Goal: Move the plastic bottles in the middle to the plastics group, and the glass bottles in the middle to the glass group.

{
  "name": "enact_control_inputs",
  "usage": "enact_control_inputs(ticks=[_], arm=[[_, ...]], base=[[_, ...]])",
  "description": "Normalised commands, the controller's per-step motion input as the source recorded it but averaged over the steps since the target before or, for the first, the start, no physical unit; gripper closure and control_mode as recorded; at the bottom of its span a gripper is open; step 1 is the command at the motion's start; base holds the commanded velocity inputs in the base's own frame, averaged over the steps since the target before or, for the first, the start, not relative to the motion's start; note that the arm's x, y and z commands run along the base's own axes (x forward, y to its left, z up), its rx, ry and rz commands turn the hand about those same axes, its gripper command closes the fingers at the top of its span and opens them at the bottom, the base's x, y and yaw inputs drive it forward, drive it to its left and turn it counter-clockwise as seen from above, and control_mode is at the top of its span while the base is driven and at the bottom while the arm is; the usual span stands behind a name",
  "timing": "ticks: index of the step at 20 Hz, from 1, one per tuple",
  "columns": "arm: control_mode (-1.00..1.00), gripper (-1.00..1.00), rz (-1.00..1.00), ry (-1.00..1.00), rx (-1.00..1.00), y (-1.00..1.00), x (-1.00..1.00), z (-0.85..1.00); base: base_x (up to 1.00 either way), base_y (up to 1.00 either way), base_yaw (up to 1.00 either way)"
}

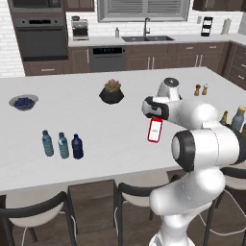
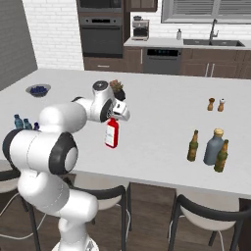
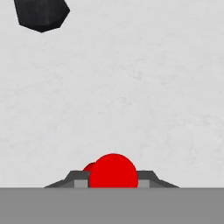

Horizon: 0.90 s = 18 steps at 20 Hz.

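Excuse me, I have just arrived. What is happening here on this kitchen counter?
The robot arm is sorting bottles on the white counter. Its gripper is shut on the cap of the red bottle, which hangs upright from it. The dark navy bottle already stands beside the two pale blue water bottles. Over on the other side, three bottles stand together: a grey-blue bottle and two dark green ones, where the red one probably belongs.

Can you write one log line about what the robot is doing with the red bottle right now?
gripper: shut on red flask bottle | bottle: upright at counter | glass group: not reached
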Motion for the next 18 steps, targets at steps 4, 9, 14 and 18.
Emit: enact_control_inputs(ticks=[4, 9, 14, 18], arm=[[-1.00, 1.00, -0.17, -0.10, 0.07, -0.90, -0.29, 0.01], [-1.00, 1.00, -0.09, -0.16, 0.00, -0.83, -0.13, 0.00], [-1.00, 1.00, -0.08, -0.05, 0.00, -0.77, -0.05, 0.00], [-1.00, 1.00, -0.13, 0.00, -0.01, -0.56, 0.00, 0.06]], base=[[0.00, 0.00, 0.00], [0.00, 0.00, 0.00], [0.00, 0.00, 0.00], [0.00, 0.00, 0.00]])
